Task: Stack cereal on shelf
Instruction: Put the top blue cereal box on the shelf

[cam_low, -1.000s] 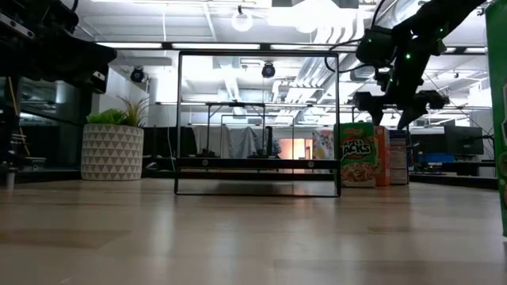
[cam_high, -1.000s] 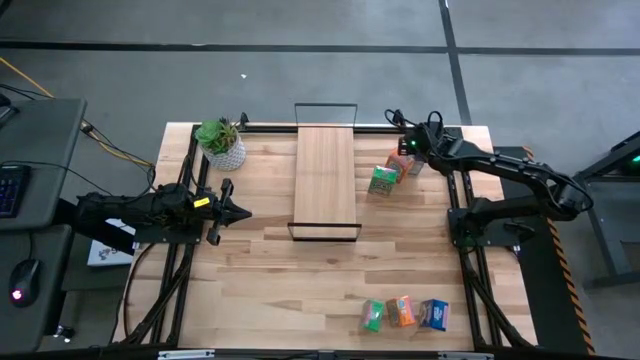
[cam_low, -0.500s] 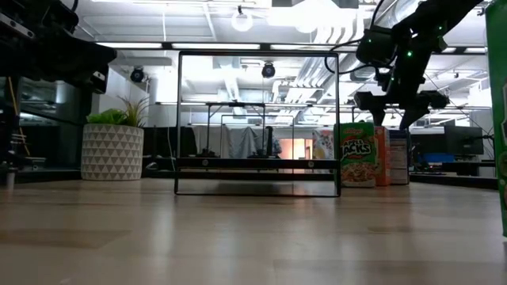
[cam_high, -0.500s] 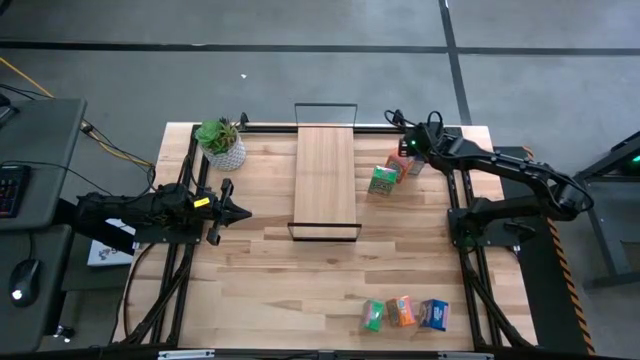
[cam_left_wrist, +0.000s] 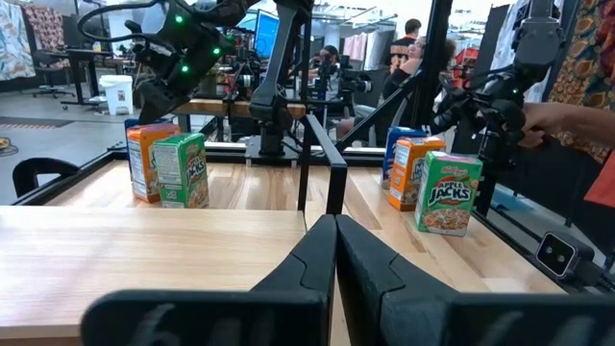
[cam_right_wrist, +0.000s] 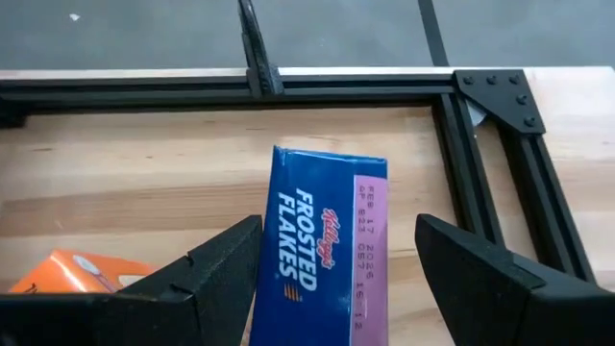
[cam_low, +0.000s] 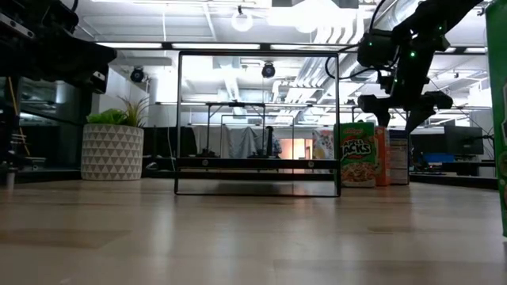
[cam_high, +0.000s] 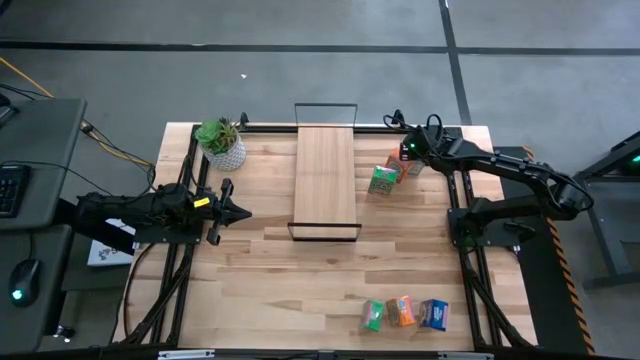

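Note:
The shelf [cam_high: 325, 180], a light-wood plank with a black wire frame, lies at the table's far middle. Three cereal boxes stand upright to its right: green [cam_high: 382, 180], orange [cam_high: 397, 168] and blue [cam_high: 415, 166]. Three more stand near the front edge: green [cam_high: 372, 316], orange [cam_high: 401, 311] and blue [cam_high: 433, 314]. My right gripper [cam_high: 408, 152] is open just above the far blue box [cam_right_wrist: 322, 250], one finger on either side of it and apart from it. My left gripper [cam_high: 235, 210] is shut and empty at the table's left.
A potted plant [cam_high: 222, 142] stands at the far left corner. Black frame rails [cam_right_wrist: 461, 144] run along the far and right edges close to the far boxes. A person's hand [cam_left_wrist: 577, 115] shows beyond the table's right side. Bare wood lies between shelf and near boxes.
My right gripper has shifted slightly toward the table's right edge, over the far blue box, and has stayed open. Nothing else has moved.

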